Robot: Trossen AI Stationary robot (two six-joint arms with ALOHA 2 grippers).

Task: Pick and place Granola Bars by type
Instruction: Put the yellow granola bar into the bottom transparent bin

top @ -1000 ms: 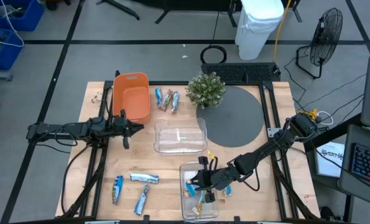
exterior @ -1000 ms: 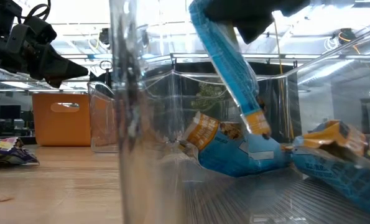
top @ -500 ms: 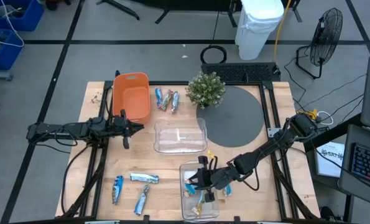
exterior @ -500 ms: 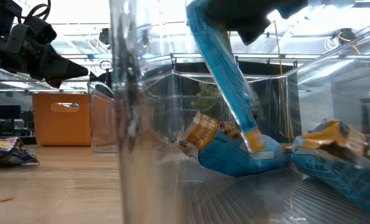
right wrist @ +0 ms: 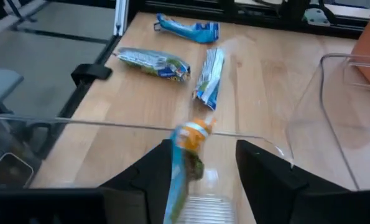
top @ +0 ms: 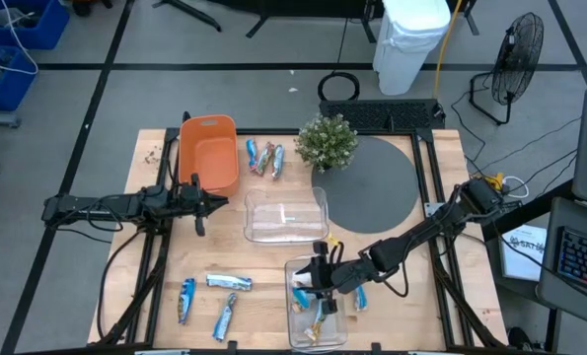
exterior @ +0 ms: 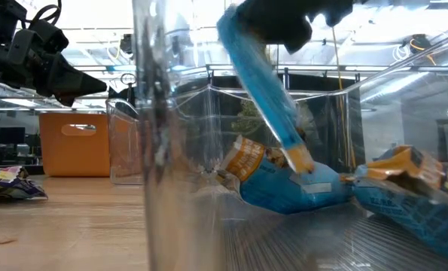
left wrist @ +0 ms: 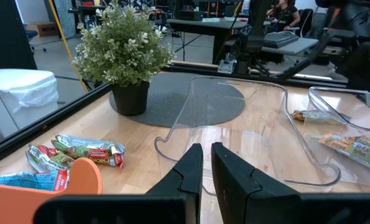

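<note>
My right gripper (right wrist: 203, 152) hangs open over the near clear bin (top: 316, 320). A blue-and-gold granola bar (right wrist: 183, 163) stands tilted between its fingers, close to one finger (right wrist: 153, 177). In the low view this bar (exterior: 265, 105) slants down, and its gold lower end (exterior: 299, 159) reaches the blue bars (exterior: 284, 187) lying in the bin. Three more blue bars (top: 219, 296) lie on the table's near left. Mixed bars (top: 263, 158) lie beside the orange bin (top: 207, 153). My left gripper (left wrist: 206, 155) is shut, bare, at the table's left. My right gripper stands open from above around the upper part (exterior: 242, 45) of the blue bar. The bar lies close beside one finger, with a clear gap to the other. I cannot tell whether that finger touches it. The bar's lower end is down among the bars in the bin.
A second clear bin (top: 286, 215) sits mid-table, just beyond the near one. A potted plant (top: 328, 141) and a round grey mat (top: 372, 182) take the far right. Bare wood shows between the clear bins and the loose bars.
My right gripper has opened above the near clear bin, letting go of the blue bar. The bar has tipped further over, and its lower end has dropped onto the bars in the bin.
</note>
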